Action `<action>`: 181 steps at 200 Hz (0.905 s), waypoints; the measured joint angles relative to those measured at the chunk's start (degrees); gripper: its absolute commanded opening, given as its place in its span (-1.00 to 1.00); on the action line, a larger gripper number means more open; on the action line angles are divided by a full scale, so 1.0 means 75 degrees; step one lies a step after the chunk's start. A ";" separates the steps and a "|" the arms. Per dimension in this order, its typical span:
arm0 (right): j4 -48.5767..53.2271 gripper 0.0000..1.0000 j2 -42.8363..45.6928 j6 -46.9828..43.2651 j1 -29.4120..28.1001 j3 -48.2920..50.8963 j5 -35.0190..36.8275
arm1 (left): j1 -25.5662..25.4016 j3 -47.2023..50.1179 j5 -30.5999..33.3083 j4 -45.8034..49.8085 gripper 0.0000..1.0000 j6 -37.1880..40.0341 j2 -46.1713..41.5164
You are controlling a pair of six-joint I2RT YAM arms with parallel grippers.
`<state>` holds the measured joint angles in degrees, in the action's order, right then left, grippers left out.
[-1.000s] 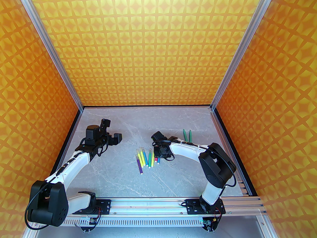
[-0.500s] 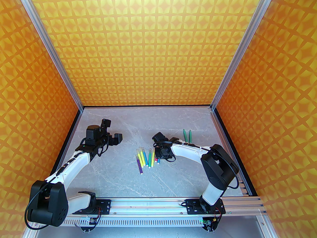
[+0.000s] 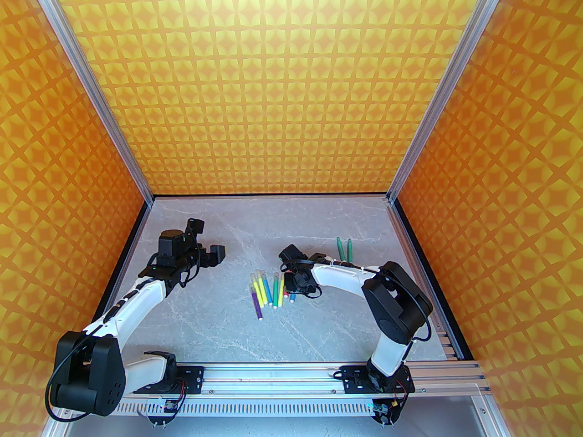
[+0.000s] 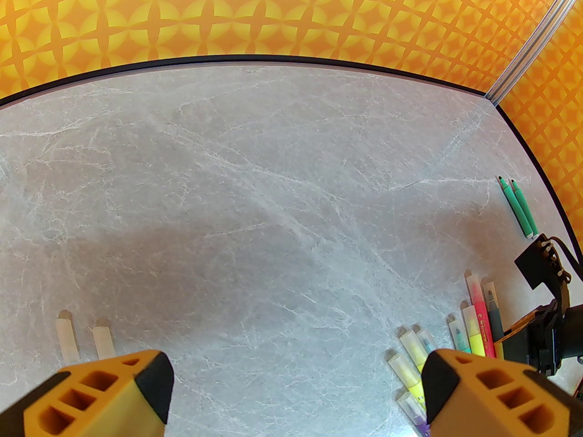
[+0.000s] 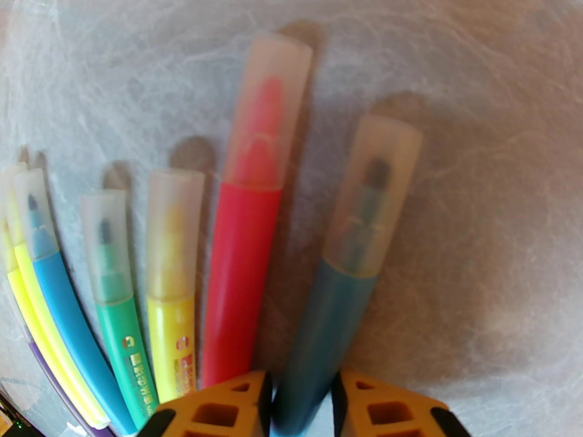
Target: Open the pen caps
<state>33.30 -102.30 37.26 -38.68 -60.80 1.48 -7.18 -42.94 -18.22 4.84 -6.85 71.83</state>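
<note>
Left arm (image 3: 136, 298) and right arm (image 3: 341, 278): white shells, black joints, black cables, orange jaws.

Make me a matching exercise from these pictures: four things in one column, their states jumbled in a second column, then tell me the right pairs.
Column A
1. left fingers
2. right fingers
3. two green pens
4. red pen

Column B
a. capped, lying beside the dark blue pen
b. shut on the dark blue pen's barrel
c. wide open, holding nothing
d. uncapped, lying side by side

Pairs: 1-c, 2-b, 3-d, 4-a
</note>
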 measured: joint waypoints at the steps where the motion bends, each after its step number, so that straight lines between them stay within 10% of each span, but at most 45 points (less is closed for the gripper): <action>1: 0.0003 -0.43 -0.0006 -0.0003 0.0000 -0.0003 0.0003 | 0.0000 0.0000 0.0000 0.0000 0.90 0.0000 0.0000; 181: 0.1950 -0.39 -0.1177 -0.1125 0.0332 -0.1670 -0.0472 | -0.0052 0.0000 -0.0003 0.0006 0.89 0.0003 -0.0003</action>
<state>47.92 -111.13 28.82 -36.18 -73.32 -2.07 -7.57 -42.94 -18.24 4.89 -6.83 71.81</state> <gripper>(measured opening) 0.302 0.948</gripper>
